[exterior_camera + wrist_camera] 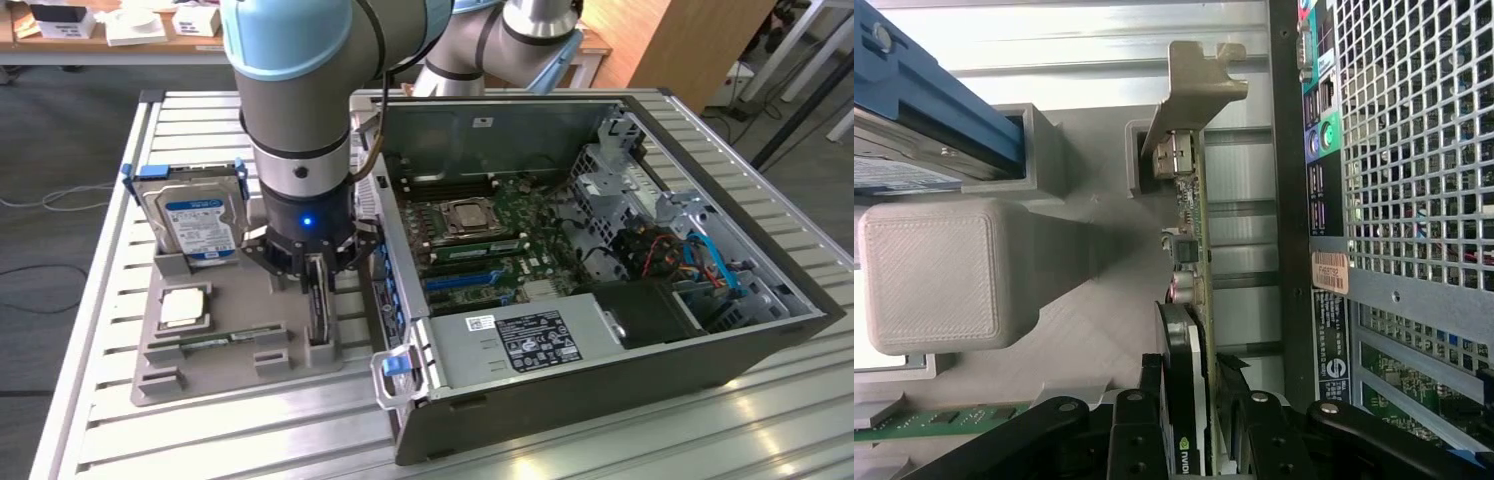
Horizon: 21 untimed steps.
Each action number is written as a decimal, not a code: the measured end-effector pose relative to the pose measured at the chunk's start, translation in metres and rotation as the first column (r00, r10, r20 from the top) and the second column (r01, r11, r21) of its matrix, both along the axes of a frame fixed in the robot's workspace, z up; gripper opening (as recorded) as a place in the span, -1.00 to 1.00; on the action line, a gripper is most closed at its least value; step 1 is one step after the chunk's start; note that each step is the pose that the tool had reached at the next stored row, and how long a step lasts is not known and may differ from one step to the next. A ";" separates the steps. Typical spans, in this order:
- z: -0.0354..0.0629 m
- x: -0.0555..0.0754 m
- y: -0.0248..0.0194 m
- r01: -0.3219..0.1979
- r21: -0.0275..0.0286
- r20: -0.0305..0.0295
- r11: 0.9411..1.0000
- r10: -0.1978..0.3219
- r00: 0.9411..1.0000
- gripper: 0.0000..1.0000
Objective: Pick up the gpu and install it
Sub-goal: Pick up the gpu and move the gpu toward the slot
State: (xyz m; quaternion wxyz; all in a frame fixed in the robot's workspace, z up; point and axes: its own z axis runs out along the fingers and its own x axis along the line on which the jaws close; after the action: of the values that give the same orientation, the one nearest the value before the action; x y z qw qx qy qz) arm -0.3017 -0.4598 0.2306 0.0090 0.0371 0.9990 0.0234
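**1 gripper** (315,285) (1189,365), black, on a grey and pale-blue arm with 1 small blue light at the wrist. Its 2 fingers (1129,420) are spread and stand 1 on each side of the gpu (319,325) (1199,250), not clamped on it.

**1 gpu**, a thin flat card standing on its long edge in a slot of the holder tray (227,375) (1104,320), just beside the computer case (601,400) (1414,150). Seen edge-on, it is a green board with small components, a black round-edged cooler between the fingers, and 1 grey bent sheet-metal bracket (1189,85) at the far end. A green emblem sits on the cooler; its writing is cut off.

**1 holder tray**, matt grey plastic with a fine printed texture and blocky slotted posts. It also carries:
- 1 hard drive (198,215), silver with a blue label, upright in a blue frame; text too small to read.
- 1 square silver processor (183,307), lying flat.
- 1 narrow green memory stick (214,341) (924,420), lying in a groove.

**1 computer case**, black, side open, rear wall of perforated grey metal. Inside are 1 green motherboard (494,240) and 1 grey power supply (534,340) with a black label, print illegible.

**1 desk** (240,440) (1104,40), ribbed aluminium slats.
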 end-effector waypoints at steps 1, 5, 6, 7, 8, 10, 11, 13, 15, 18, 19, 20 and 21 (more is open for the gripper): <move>0.0000 0.000 0.0000 0.000 0.000 0.000 1.000 0.000 1.000 -0.29; 0.0000 0.000 0.0000 0.000 0.000 0.000 1.000 0.000 1.000 -0.29; 0.0000 0.000 0.0000 0.000 0.000 0.000 1.000 0.000 1.000 -0.29; 0.0000 0.000 0.0000 0.000 0.000 0.000 1.000 0.000 1.000 -0.29; 0.0000 0.000 0.0000 0.000 0.000 0.000 1.000 0.000 1.000 -0.29; 0.0000 0.000 0.0000 0.000 0.000 0.000 1.000 0.000 1.000 -0.31; 0.0001 0.000 -0.0001 0.000 0.000 0.000 1.000 0.000 1.000 -0.31; 0.0000 0.000 0.0000 0.000 0.000 0.000 1.000 0.000 1.000 -0.45; 0.0000 0.000 0.0000 0.000 0.000 0.000 1.000 0.000 1.000 -0.45; 0.0000 0.000 0.0000 0.000 0.000 0.000 1.000 0.000 1.000 -0.45; 0.0000 0.000 0.0000 0.000 0.000 0.000 1.000 0.000 1.000 -0.45; 0.0000 0.000 0.0000 0.000 0.000 0.000 1.000 0.000 1.000 -0.45; 0.0000 0.000 0.0000 0.000 0.000 0.000 1.000 0.000 1.000 -0.45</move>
State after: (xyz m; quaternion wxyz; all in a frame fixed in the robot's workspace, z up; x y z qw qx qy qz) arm -0.3017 -0.4598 0.2306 0.0090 0.0371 0.9990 0.0234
